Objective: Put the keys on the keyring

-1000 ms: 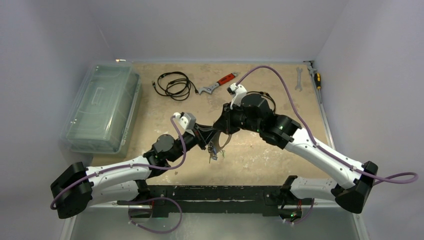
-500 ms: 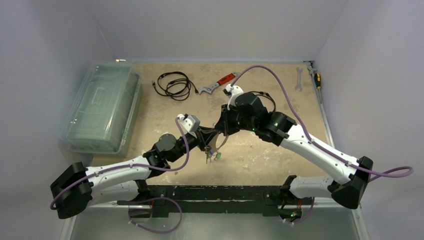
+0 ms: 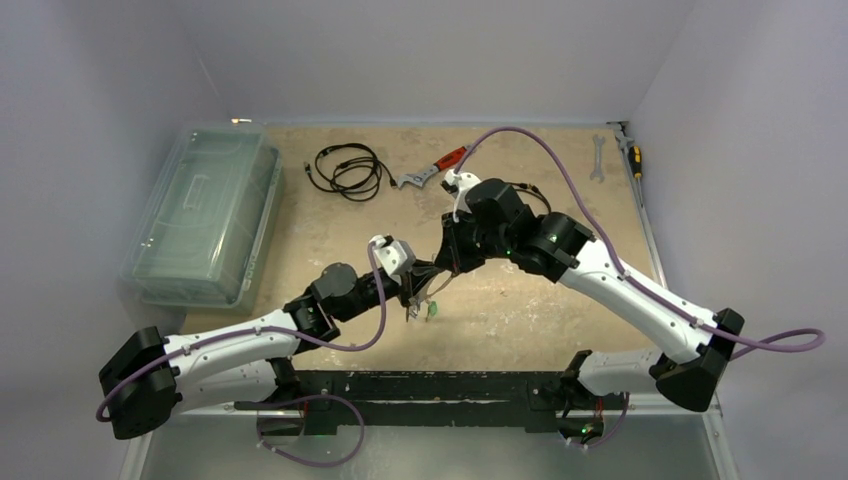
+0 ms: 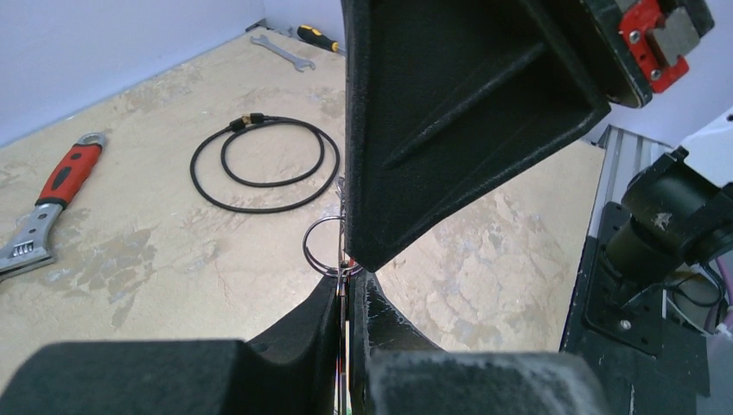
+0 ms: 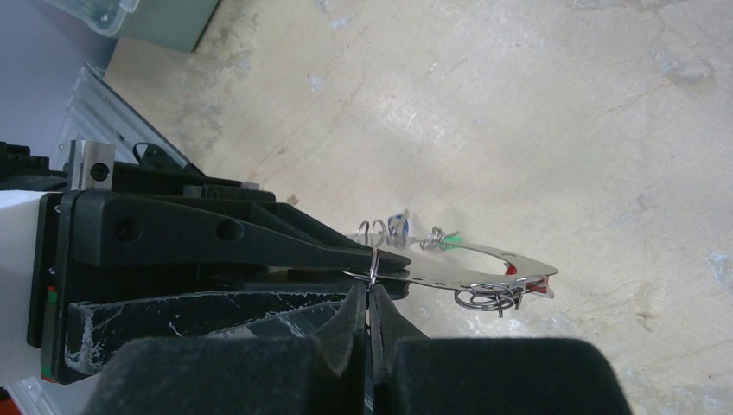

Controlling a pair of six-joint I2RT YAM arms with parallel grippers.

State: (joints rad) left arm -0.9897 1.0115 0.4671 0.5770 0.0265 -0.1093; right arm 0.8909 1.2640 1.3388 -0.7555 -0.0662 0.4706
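Since a second ago: left arm has dipped slightly, and the right claw's fingers have closed up. The hanging keys have shifted a little with it.

Left gripper: fingers together, clamped on the keyring. Thin metal shows in the slit between them in the left wrist view.

Right gripper: fingers pressed tight together, tip to tip with the left claw. A small wire ring stands at its tips. Cannot tell if it pinches that ring or the hoop's edge.

Keyring: held in the air over the middle of the bench, nearer its near edge, seen almost edge-on from the right wrist. Small split rings and keys hang from it, one blue-headed, one green.

Far edge of the bench: coiled black cable, red-handled wrench beside it. Far right corner: spanner and screwdriver. Left edge: clear plastic box.
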